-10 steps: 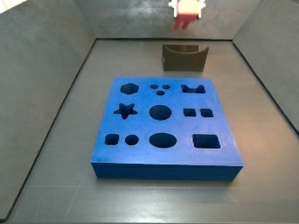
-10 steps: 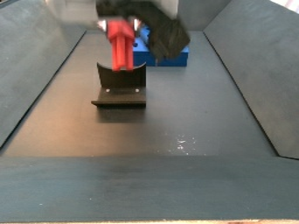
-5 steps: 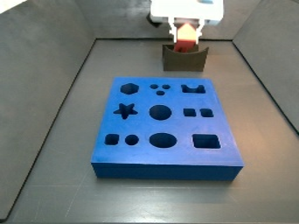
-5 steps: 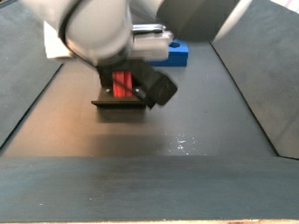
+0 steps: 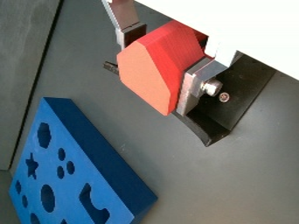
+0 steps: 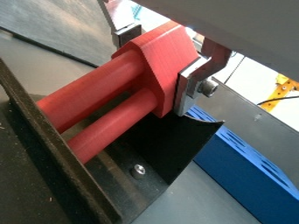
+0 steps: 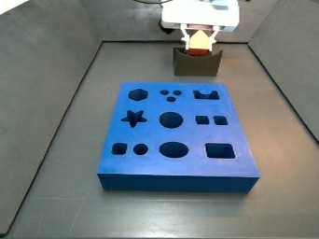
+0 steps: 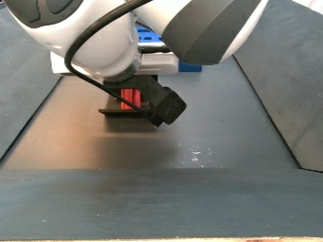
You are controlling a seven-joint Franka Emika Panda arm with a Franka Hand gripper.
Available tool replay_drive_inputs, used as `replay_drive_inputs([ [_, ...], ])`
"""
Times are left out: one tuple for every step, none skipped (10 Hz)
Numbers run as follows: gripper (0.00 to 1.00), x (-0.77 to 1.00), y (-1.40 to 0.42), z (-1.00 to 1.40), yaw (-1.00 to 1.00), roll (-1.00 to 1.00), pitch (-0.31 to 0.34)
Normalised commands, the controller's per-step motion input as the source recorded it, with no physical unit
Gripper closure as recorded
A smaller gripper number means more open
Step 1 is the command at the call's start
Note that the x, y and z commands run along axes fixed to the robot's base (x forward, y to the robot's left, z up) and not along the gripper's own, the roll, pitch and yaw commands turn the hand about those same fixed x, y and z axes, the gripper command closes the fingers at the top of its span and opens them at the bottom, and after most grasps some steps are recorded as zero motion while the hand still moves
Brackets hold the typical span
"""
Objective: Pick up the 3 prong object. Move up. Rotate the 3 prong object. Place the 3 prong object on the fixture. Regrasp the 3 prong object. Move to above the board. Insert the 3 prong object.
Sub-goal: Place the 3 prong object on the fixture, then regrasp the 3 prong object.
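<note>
Red-orange 3 prong object (image 6: 111, 105) is sitting clamped in the gripper (image 5: 163, 61) over the fixture (image 7: 197, 63); releasing off-centre risks it tipping out of the notch.

You see the dark floor (image 7: 50, 149) carrying the board (image 7: 174, 131) in its middle and the fixture (image 7: 197, 63) behind it, apart, with the gripper (image 7: 200, 35) low over that fixture.

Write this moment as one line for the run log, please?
step: placing on fixture | tool: shut on red piece, low at fixture | piece: in fixture notch, still gripped | board: nothing inserted
</note>
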Motion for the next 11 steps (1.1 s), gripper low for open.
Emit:
replay_drive_inputs([
  [1.0, 0.09, 0.16, -0.43, -0.06, -0.11, -0.053],
  [0.0, 0.0, 0.0, 0.0, 0.0, 0.0, 0.0],
  [0.0, 0.0, 0.0, 1.0, -0.04, 0.01, -0.07],
  [0.0, 0.0, 0.0, 1.0, -0.03, 0.01, -0.068],
  [0.0, -0.03, 0.0, 1.0, 0.0, 0.02, -0.055],
  [0.0, -0.04, 0.0, 1.0, 0.03, 0.03, -0.045],
  [0.0, -0.05, 0.0, 1.0, 0.04, 0.03, -0.028],
  [0.0, -0.05, 0.0, 0.98, 0.05, 0.03, -0.015],
  [0.0, -0.04, 0.01, 0.75, 0.05, 0.03, 0.015],
  [0.0, -0.04, 0.01, 0.57, 0.05, 0.02, 0.038],
  [0.0, -0.03, 0.01, 0.33, 0.04, 0.02, 0.067],
])
